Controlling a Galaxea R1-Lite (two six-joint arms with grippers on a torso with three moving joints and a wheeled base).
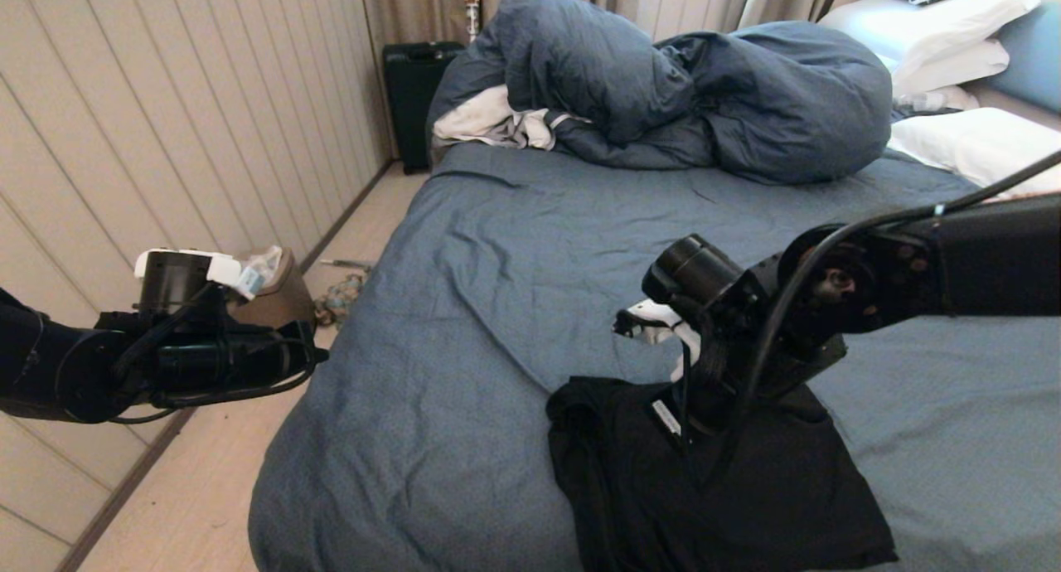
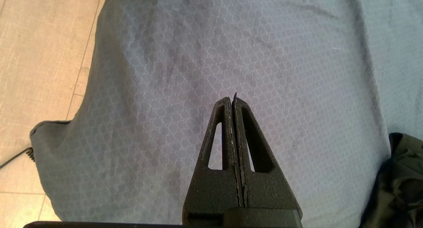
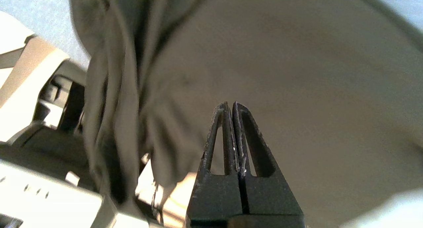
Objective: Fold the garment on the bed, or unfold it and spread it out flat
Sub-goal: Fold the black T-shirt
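Note:
The black T-shirt (image 1: 746, 489) lies folded into a rough rectangle on the bed (image 1: 514, 249), close to its near edge; its print is hidden. My right gripper (image 3: 230, 104) hangs just above the shirt (image 3: 281, 56), shut, with nothing between its fingers. In the head view the right gripper (image 1: 692, 414) points down over the shirt's far edge. My left gripper (image 2: 231, 99) is shut and empty, held over the slate-blue sheet (image 2: 231, 49) at the bed's left side, apart from the shirt (image 2: 400, 181). In the head view the left gripper (image 1: 313, 353) is by the bed's left edge.
A bulky slate-blue duvet (image 1: 680, 83) is heaped at the far end, with a white-grey cloth (image 1: 489, 120) beside it and white pillows (image 1: 953, 25) at the far right. A black suitcase (image 1: 414, 91) stands by the wall. Wooden floor (image 1: 207, 489) runs along the bed's left.

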